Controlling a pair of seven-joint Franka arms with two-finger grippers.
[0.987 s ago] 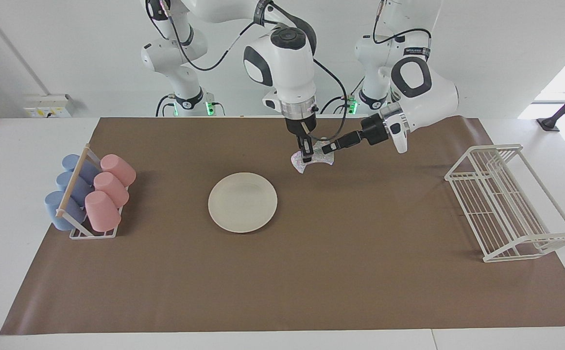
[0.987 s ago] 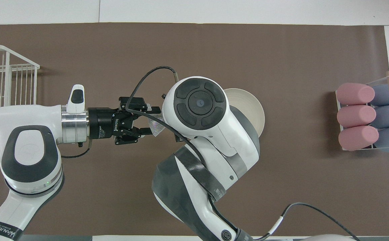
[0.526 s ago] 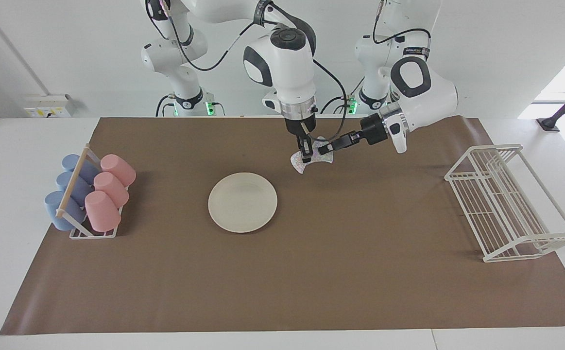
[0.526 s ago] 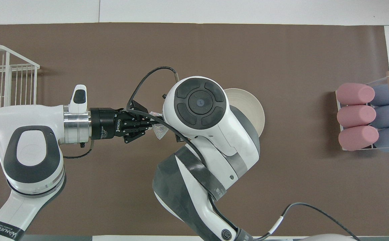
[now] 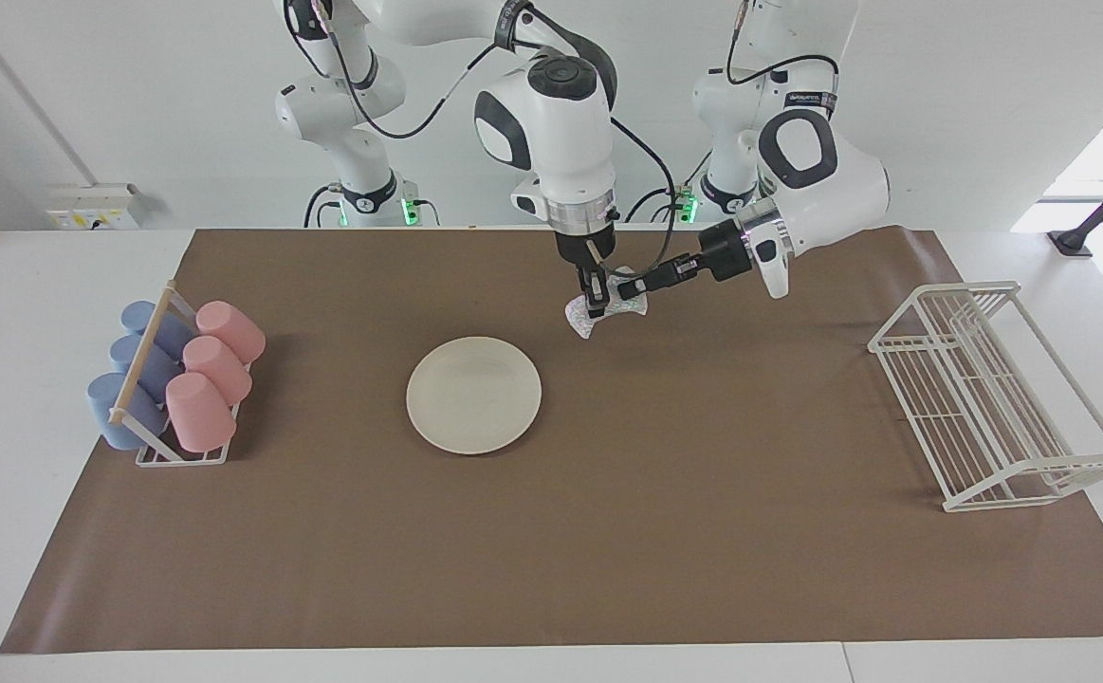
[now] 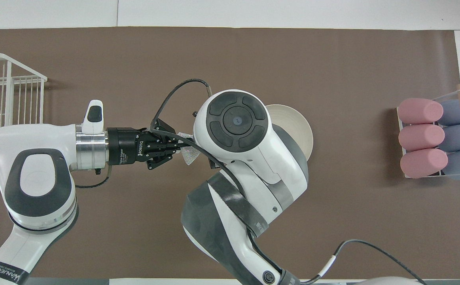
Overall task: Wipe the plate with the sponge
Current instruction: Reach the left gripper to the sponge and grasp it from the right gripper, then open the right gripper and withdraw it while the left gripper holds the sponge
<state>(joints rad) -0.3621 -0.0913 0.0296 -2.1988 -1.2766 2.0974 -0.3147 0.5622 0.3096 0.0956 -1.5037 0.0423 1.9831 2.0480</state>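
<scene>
Both my grippers at sponge [image 5: 598, 315], above mat: left gripper [image 5: 629, 291] pinching it; right gripper [image 5: 595, 305] alongside, partly open. Plate [image 5: 473, 395] well below them.

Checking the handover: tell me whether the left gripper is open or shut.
Shut: the left gripper pinches the silvery wrinkly sponge wad; its fingertips meet on it.

Both pincers [image 5: 629, 288] [image 5: 596, 305] meet at the sponge [image 5: 606, 311].

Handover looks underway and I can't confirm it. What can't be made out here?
- Overhead: the right arm's wrist hides the right gripper, most of the sponge and part of the plate.
- Facing: whether the right gripper has let go of the sponge is too small to tell.
</scene>
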